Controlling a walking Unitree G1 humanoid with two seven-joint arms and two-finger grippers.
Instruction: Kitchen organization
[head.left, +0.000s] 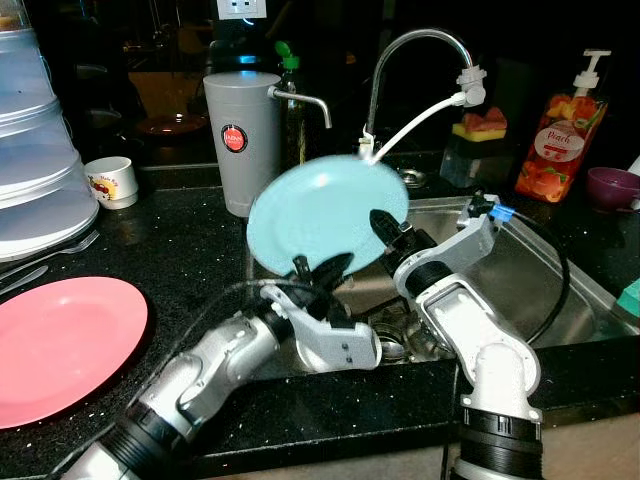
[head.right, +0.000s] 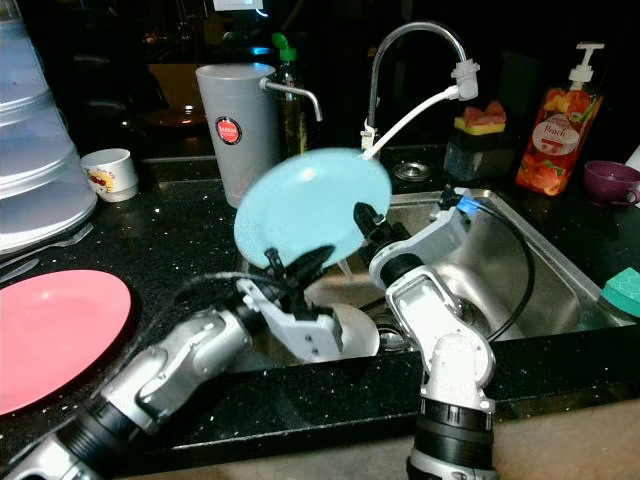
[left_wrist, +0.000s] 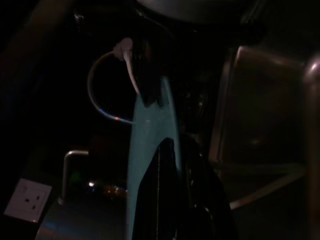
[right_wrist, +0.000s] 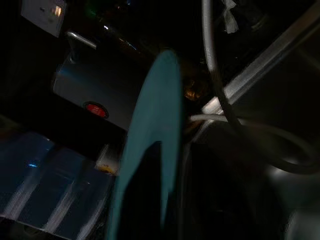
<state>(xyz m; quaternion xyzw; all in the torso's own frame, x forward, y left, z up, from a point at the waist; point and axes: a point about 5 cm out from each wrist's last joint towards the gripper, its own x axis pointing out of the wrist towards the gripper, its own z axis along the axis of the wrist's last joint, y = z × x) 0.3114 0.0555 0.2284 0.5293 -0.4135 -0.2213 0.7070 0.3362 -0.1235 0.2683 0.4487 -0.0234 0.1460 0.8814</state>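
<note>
pink plate (head.left: 65, 345) cut off by the frame's left edge; sink (head.left: 560, 290) floor partly hidden behind blue plate (head.left: 325, 215) and arms; both wrist views very dark

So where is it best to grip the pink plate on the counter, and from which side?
Grip the pink plate at its thin rim, on the edge nearest the sink. It lies flat on the black counter, so one finger probably has to slide under the rim, coming low from that side.
</note>
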